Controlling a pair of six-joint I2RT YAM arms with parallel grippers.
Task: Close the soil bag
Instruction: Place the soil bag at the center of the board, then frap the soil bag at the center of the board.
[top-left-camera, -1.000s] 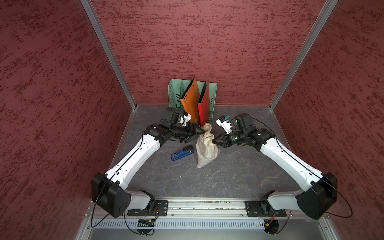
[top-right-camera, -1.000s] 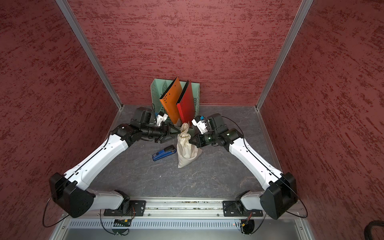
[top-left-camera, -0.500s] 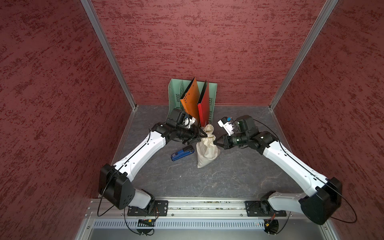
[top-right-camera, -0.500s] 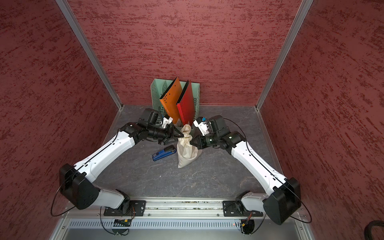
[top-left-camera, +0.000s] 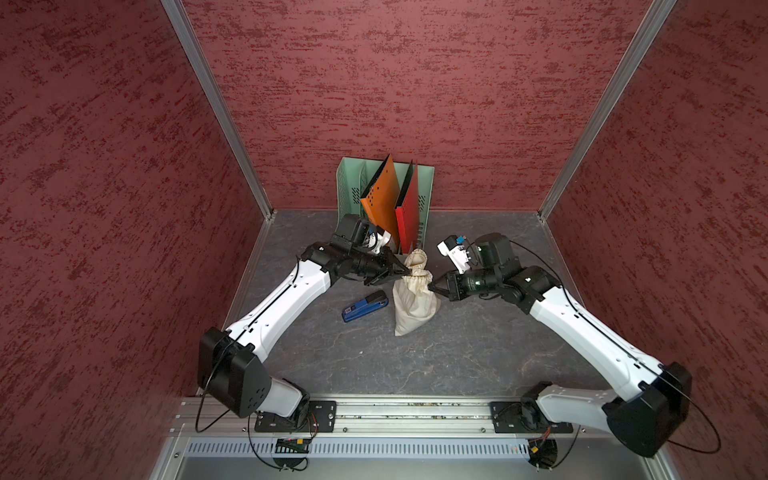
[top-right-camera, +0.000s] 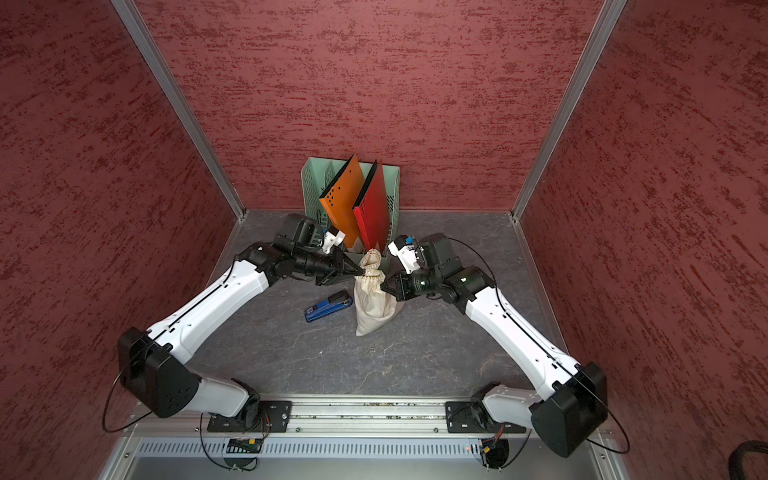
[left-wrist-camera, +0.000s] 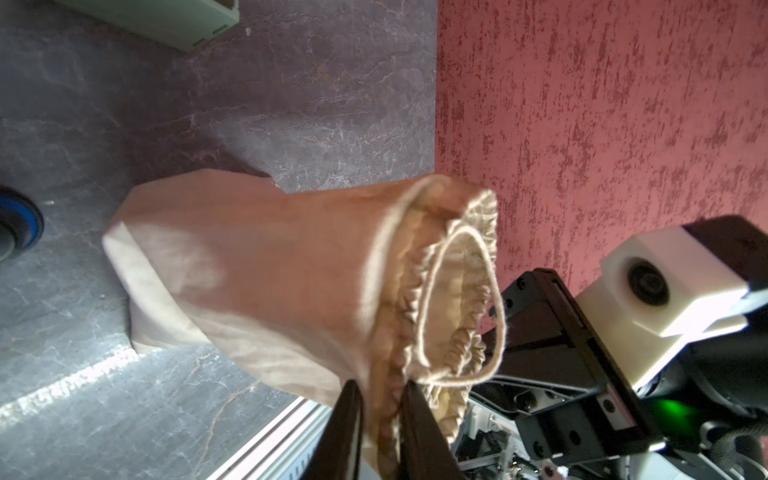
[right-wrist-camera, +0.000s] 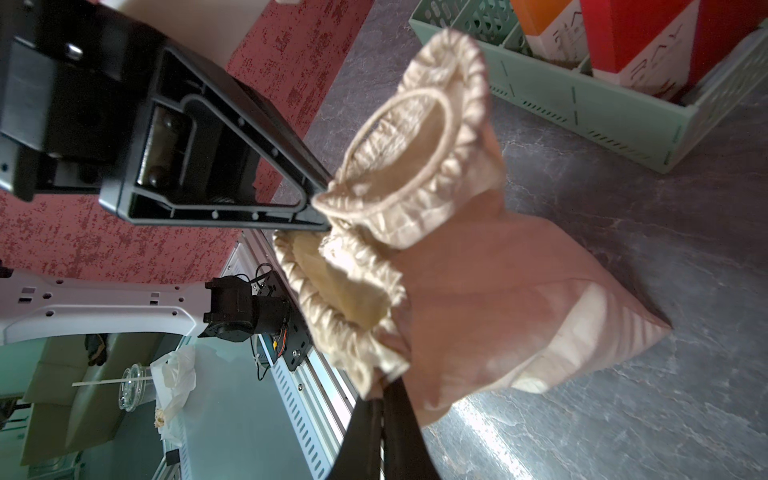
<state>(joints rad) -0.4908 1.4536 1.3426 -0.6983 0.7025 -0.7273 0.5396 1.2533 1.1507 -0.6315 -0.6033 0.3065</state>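
Note:
The soil bag (top-left-camera: 415, 301) (top-right-camera: 374, 303), a cream cloth sack, stands mid-floor with its ruffled neck up. My left gripper (top-left-camera: 406, 272) (left-wrist-camera: 382, 399) is shut on one side of that gathered neck, and fabric fills the space between its dark fingers (left-wrist-camera: 349, 428). A pale cord (left-wrist-camera: 461, 374) hangs as a loose loop beside them. My right gripper (top-left-camera: 432, 287) (right-wrist-camera: 382, 395) meets the opposite side of the neck. Its jaws stand almost together with a thin slit between them, tips under the ruffle. The bag's mouth (right-wrist-camera: 336, 286) still gapes a little.
A green file rack (top-left-camera: 424, 187) holding an orange folder (top-left-camera: 380, 199) and a red folder (top-left-camera: 408, 212) stands against the back wall, just behind the bag. A blue stapler (top-left-camera: 365, 306) lies on the floor left of the bag. Red walls close in both sides.
My left gripper has reached in to the bag and its jaws have closed on the neck. The right gripper has stayed at the neck's other side and eased slightly.

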